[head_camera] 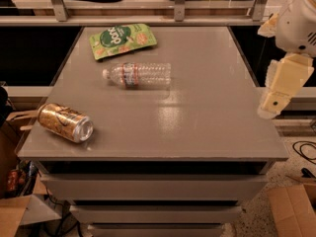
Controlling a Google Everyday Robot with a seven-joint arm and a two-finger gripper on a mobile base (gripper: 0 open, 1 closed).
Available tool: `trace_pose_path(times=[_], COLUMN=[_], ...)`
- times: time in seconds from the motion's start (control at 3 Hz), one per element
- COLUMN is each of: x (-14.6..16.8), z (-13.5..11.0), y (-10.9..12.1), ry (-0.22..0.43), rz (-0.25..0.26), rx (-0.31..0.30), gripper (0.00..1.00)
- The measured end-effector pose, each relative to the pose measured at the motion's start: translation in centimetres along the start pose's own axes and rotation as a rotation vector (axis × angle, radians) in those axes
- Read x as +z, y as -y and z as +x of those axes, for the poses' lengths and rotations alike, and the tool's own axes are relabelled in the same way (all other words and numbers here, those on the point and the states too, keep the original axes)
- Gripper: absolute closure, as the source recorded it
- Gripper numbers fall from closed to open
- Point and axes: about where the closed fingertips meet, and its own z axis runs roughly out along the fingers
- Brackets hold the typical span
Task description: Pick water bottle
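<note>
The water bottle (138, 75) is small, clear and ribbed, with a white cap and a white-and-red label band. It lies on its side on the grey table top (197, 117), left of centre, cap pointing left. My gripper (273, 105), cream coloured, hangs off the table's right edge, far to the right of the bottle and not touching it. It holds nothing that I can see.
A gold drink can (65, 122) lies on its side near the front left corner. A green snack bag (122, 39) lies at the back left. A shelf rail runs behind the table. Cardboard boxes (294, 209) sit on the floor at both sides.
</note>
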Motion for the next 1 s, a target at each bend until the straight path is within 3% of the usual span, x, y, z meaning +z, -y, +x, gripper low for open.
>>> trace_pose_path(times=[1.0], x=[5.3], z=[-10.6], y=[4.3], ry=[0.076], rz=[-0.040], rx=[-0.199], gripper=[0.00])
